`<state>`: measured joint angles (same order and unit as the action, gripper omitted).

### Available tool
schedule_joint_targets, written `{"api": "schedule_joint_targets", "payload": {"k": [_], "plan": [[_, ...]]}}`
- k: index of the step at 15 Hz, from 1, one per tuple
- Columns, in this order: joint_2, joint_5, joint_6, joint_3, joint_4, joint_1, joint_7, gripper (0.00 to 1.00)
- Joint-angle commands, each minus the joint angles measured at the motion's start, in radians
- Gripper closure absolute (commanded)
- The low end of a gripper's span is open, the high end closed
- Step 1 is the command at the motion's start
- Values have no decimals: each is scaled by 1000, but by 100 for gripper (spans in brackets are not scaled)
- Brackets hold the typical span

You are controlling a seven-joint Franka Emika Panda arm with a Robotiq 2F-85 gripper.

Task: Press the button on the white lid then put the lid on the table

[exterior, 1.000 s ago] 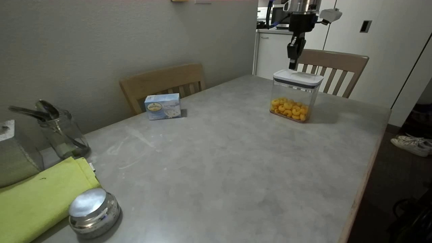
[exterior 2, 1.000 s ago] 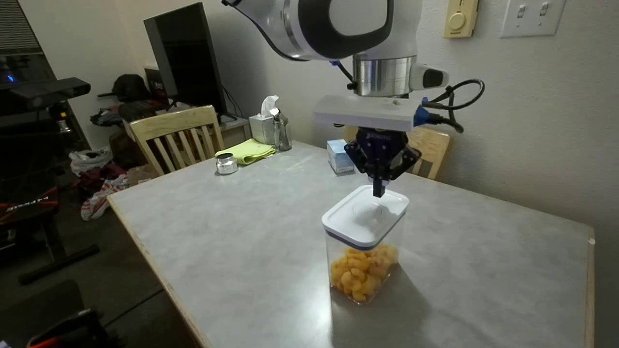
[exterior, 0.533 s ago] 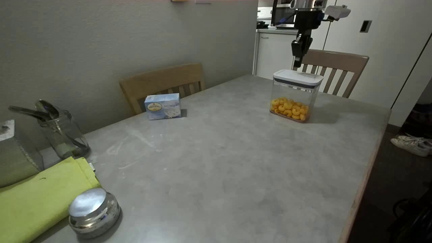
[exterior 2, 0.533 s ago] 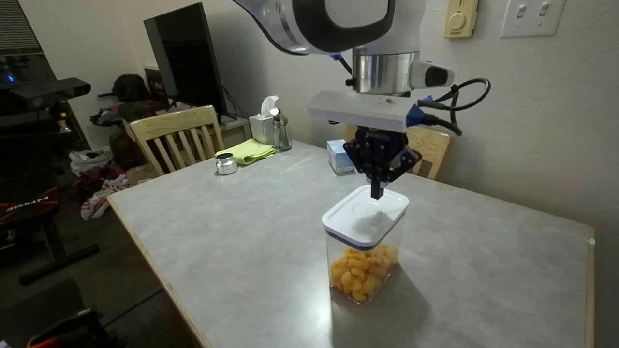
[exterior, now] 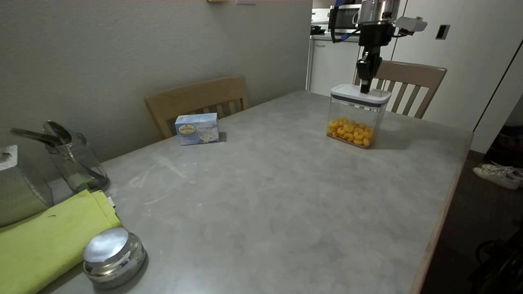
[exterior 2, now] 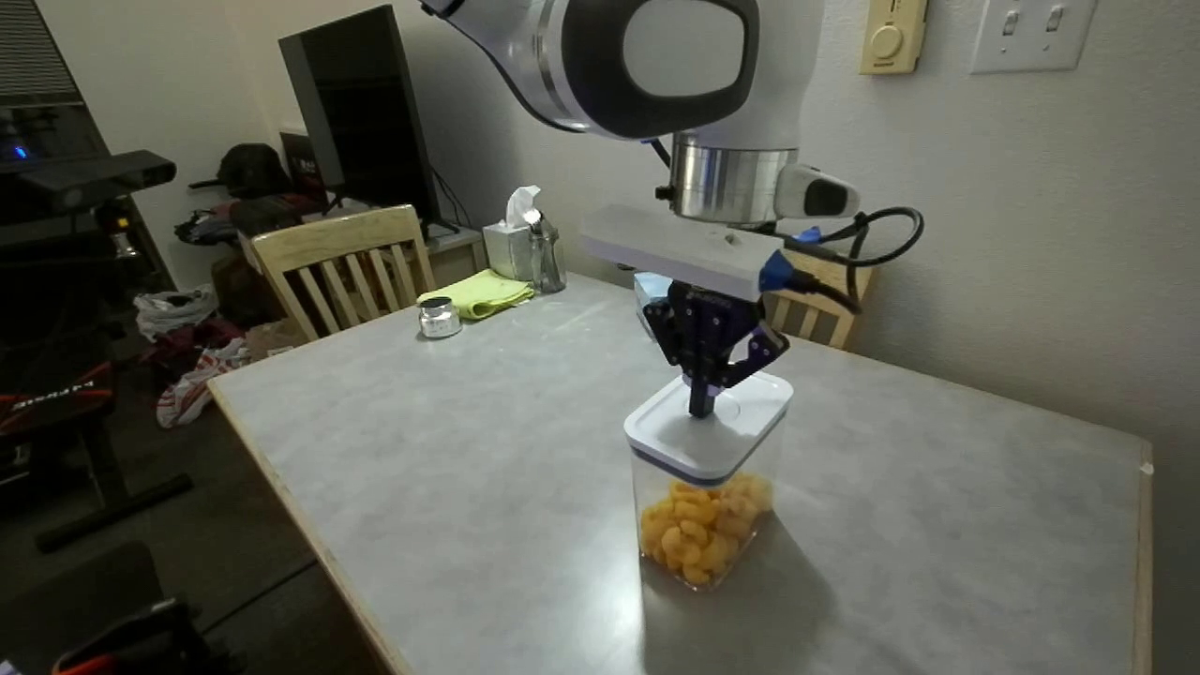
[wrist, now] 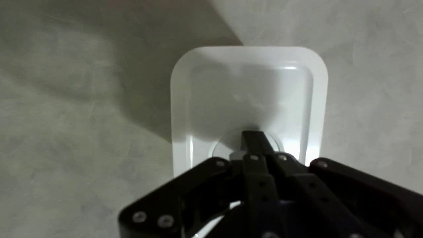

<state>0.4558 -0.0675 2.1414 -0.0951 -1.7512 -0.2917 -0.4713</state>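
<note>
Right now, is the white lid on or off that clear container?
On: in both exterior views the white lid sits flat across the top of the clear container, above the orange pieces. Whether it's latched, I cannot tell.

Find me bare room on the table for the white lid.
The widest bare patch of the table lies between the transparent container and the silver jar. Another stretches between the container and the light blue box. It's crowded around the yellow cloth, silver jar, glass jar and tissue box, and above the container, where the fingers point down at the white lid.
</note>
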Motion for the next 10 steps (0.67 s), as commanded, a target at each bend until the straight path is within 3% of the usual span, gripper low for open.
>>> {"api": "schedule_joint_targets", "payload": {"k": [1, 4, 10], "plan": [[14, -2, -14, 5, -7, -12, -10, 100], [37, 22, -54, 4, -3, -6, -19, 100], [64, 32, -256, 10, 41, -10, -90, 100]]}}
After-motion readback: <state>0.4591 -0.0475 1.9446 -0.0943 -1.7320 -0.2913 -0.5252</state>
